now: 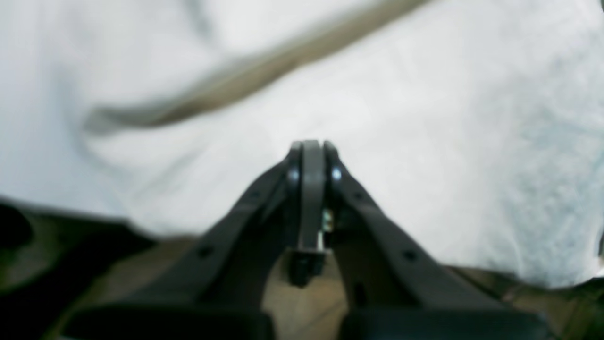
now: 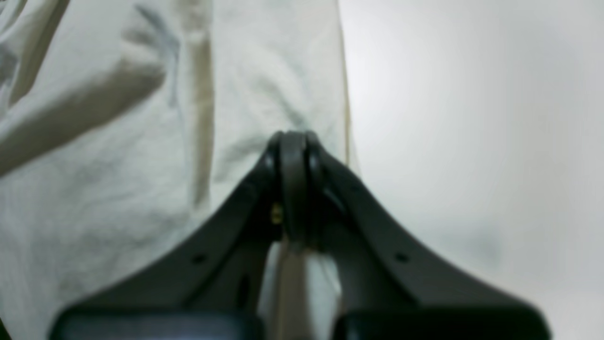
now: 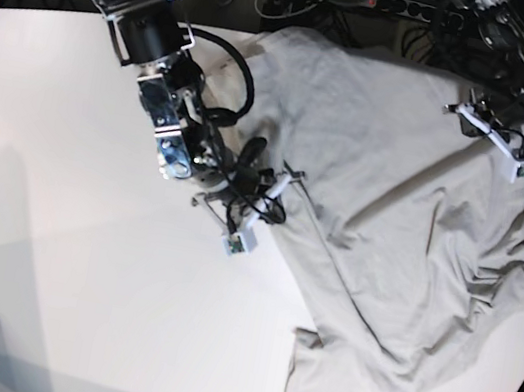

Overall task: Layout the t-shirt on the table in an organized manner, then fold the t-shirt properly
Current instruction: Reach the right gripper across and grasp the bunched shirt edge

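Closed on the t-shirt point(image 2: 118, 156) edge, the right end effector point(image 2: 293, 141) is pinching cloth, probably for spreading; the left end effector point(image 1: 311, 148) is clamped shut above the t-shirt, rumpled across the worktop point(image 3: 75, 275).

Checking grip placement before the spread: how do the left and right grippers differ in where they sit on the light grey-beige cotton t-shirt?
The right gripper sits at the light grey-beige cotton t-shirt's side edge, with bare smooth white table beside it. The left gripper sits at the table's far edge, with cloth all around and dark floor behind. Only the right shows cloth between its fingers. Both are shut.
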Robot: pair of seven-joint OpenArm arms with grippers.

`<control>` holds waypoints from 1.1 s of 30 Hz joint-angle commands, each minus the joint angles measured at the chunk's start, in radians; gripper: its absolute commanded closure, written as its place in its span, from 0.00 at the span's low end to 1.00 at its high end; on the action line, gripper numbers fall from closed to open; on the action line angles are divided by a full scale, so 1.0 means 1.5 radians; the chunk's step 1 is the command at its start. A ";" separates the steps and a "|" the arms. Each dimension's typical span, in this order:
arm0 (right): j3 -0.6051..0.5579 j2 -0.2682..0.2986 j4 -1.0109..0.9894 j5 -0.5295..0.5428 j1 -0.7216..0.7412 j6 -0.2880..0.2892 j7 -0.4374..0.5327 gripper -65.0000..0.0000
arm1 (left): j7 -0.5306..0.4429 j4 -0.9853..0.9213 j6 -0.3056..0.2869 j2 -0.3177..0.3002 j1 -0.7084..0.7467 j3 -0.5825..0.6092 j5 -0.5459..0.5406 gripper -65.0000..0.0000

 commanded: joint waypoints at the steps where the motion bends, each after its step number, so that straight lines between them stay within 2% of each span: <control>1: -0.004 0.003 -0.002 -0.018 -0.002 -0.016 -0.064 1.00 | -0.013 0.005 0.001 -0.003 -0.004 0.013 -0.009 1.00; 5: -0.004 0.001 -0.002 -0.015 -0.006 -0.016 -0.066 1.00 | -0.055 -0.002 0.001 -0.003 -0.003 0.016 0.042 1.00; 9: -0.005 -0.015 0.005 -0.016 -0.021 -0.015 -0.093 1.00 | -0.106 -0.028 0.001 -0.022 -0.010 -0.032 0.113 1.00; 17: -0.011 -0.032 0.126 -0.018 -0.091 -0.015 -0.132 1.00 | -0.121 -0.169 0.001 -0.144 -0.057 -0.145 0.112 1.00; 20: -0.067 -0.040 0.156 -0.015 -0.105 -0.015 -0.141 1.00 | -0.117 -0.198 0.001 -0.180 -0.080 -0.177 0.112 1.00; 28: -0.189 -0.059 0.164 -0.015 -0.113 -0.015 -0.142 1.00 | -0.111 -0.177 0.001 -0.201 -0.108 -0.199 0.112 1.00; 30: -0.206 -0.057 0.181 -0.015 -0.113 -0.015 -0.143 1.00 | -0.097 -0.156 0.001 -0.200 -0.107 -0.199 0.112 1.00; 33: -0.224 -0.033 0.232 -0.015 -0.113 -0.015 -0.143 1.00 | -0.076 -0.125 0.001 -0.199 -0.106 -0.200 0.111 1.00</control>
